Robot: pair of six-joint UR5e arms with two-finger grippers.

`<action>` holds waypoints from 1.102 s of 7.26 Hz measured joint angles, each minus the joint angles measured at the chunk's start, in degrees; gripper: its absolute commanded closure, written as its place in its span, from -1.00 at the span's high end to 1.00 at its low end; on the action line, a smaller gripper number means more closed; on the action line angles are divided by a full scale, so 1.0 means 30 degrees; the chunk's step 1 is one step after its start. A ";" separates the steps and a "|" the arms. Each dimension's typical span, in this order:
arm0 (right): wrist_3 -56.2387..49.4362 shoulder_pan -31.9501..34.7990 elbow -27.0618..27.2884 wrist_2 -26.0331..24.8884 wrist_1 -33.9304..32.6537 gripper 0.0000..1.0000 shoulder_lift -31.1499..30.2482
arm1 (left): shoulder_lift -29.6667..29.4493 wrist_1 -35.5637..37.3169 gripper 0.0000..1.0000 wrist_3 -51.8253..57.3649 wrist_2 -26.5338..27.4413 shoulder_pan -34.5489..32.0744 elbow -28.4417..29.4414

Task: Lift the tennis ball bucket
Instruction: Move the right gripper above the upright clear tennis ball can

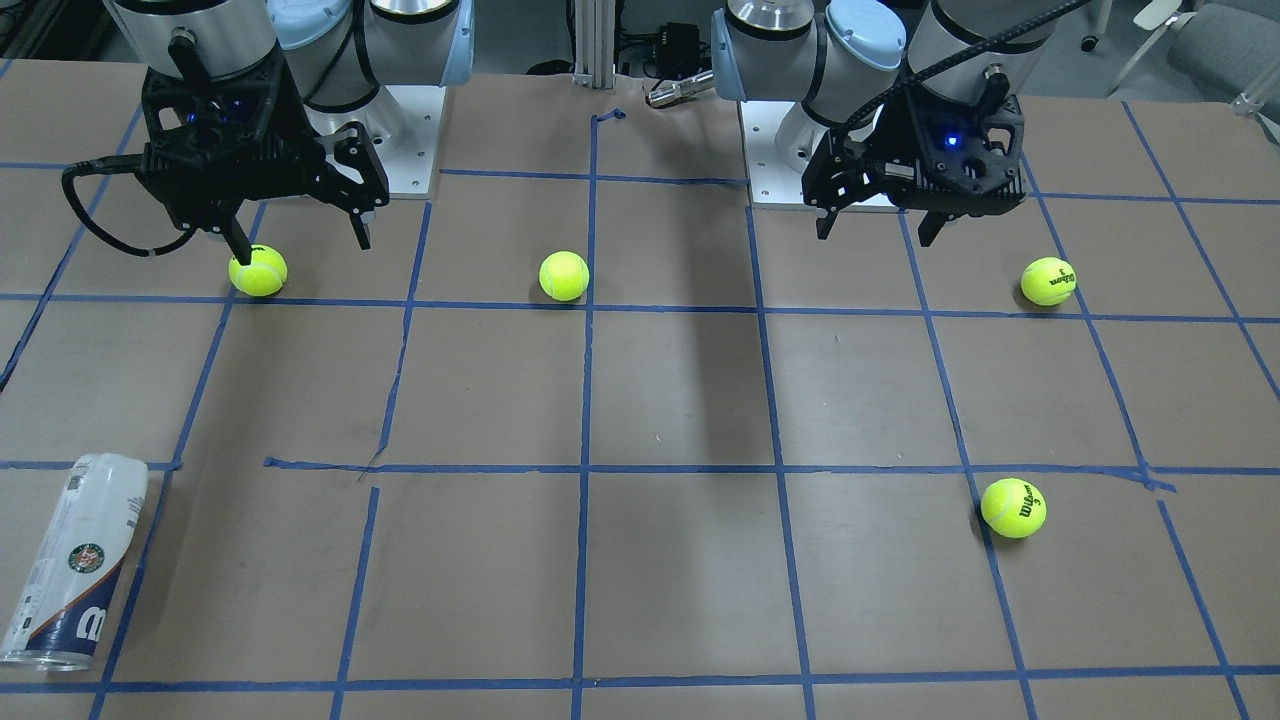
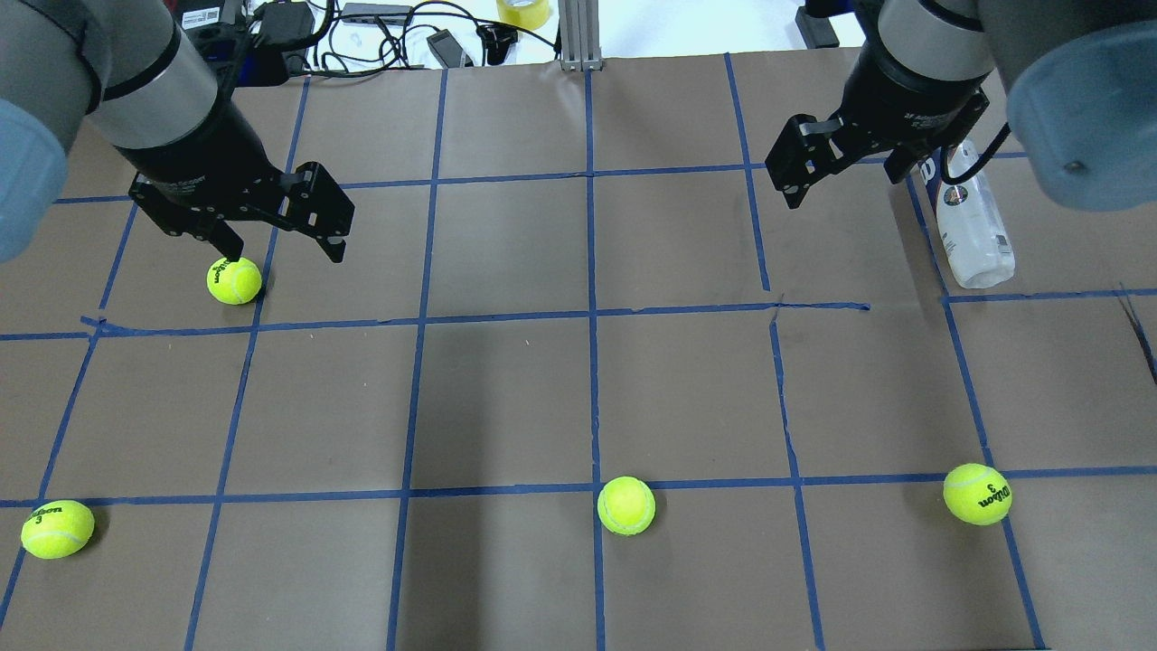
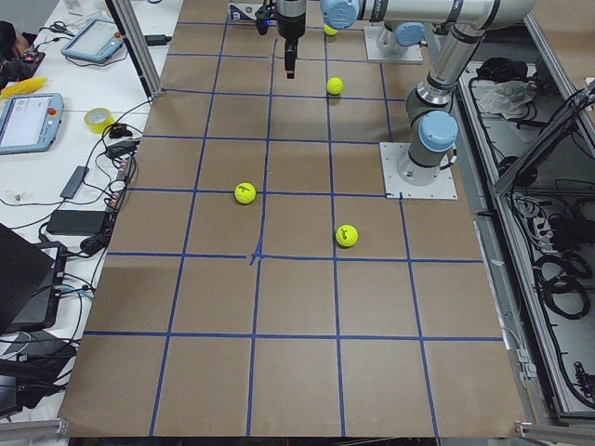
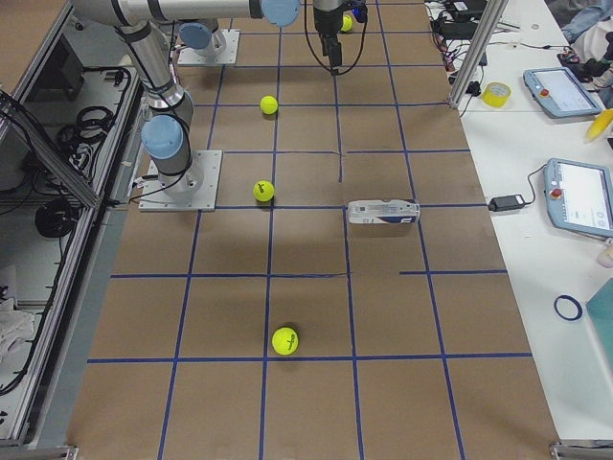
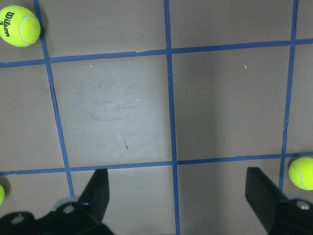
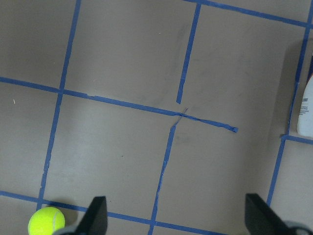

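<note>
The tennis ball bucket (image 1: 70, 560), a clear tube with a white label and a navy band, lies on its side on the table, far from the robot on its right side. It also shows in the overhead view (image 2: 972, 231), the exterior right view (image 4: 382, 212) and at the right edge of the right wrist view (image 6: 307, 107). My right gripper (image 2: 845, 188) (image 1: 300, 248) is open and empty, high above the table, beside the bucket and apart from it. My left gripper (image 2: 285, 255) (image 1: 873, 235) is open and empty, hovering near a tennis ball (image 2: 234, 280).
Several yellow-green tennis balls lie loose on the brown table marked with a blue tape grid: one in the middle (image 2: 625, 505), one near right (image 2: 977, 494), one near left (image 2: 57, 529), one farther out on the left. Cables and devices (image 2: 362, 27) lie beyond the far edge.
</note>
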 measured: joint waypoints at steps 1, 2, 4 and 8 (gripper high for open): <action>0.0045 -0.0004 0.0032 -0.0003 -0.0012 1.00 0.0003 | 0.0007 0.0006 1.00 0.0000 -0.0013 -0.0001 -0.0032; 0.0095 -0.0006 0.0077 -0.0004 0.0010 1.00 0.0013 | 0.0014 0.0019 1.00 0.0001 -0.0005 0.0002 -0.0053; 0.0115 -0.0016 0.0111 0.0001 -0.0009 1.00 0.0044 | 0.0014 0.0029 1.00 0.0001 0.0020 0.0023 -0.0069; 0.1168 -0.0977 0.0119 0.0239 0.0097 1.00 0.0040 | 0.0015 0.0031 1.00 0.0000 -0.0001 0.0027 -0.0084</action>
